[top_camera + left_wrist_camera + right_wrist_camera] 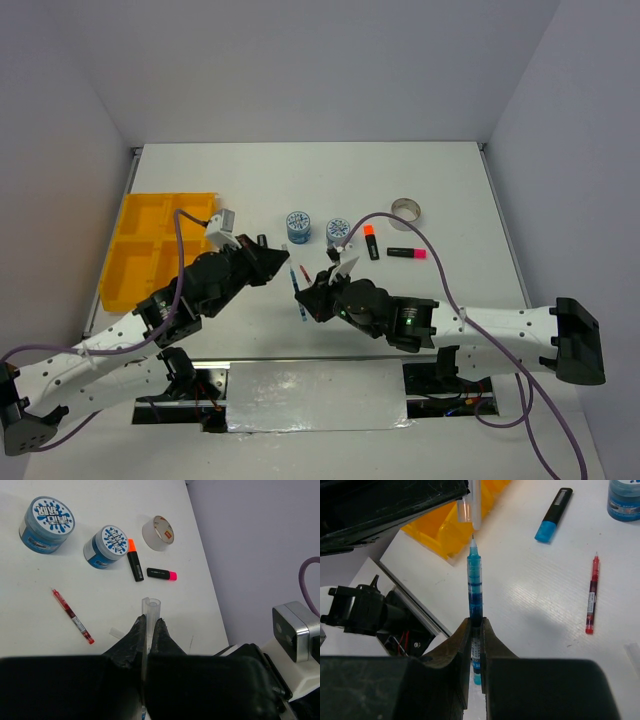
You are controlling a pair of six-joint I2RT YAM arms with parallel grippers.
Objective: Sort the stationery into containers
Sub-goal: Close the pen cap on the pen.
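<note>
My right gripper (476, 621) is shut on a thin blue pen (475, 585), which points tip-first away from it above the table. My left gripper (150, 621) is shut on a clear pen cap (150, 611). In the right wrist view the cap (476, 505) hangs just beyond the pen's tip, roughly in line and not touching. Both grippers meet mid-table near the blue pen (297, 290). On the table lie a red pen (73, 617), two blue-white tubs (46, 518) (111, 541), a silvery tape ring (159, 530), and orange (134, 560), pink (161, 574) and blue (552, 515) highlighters.
The yellow-orange tray (150, 245) with its four compartments sits at the left of the table, behind my left arm. A small clear strip (118, 632) lies on the table by the left fingers. White walls close in the table at left, back and right.
</note>
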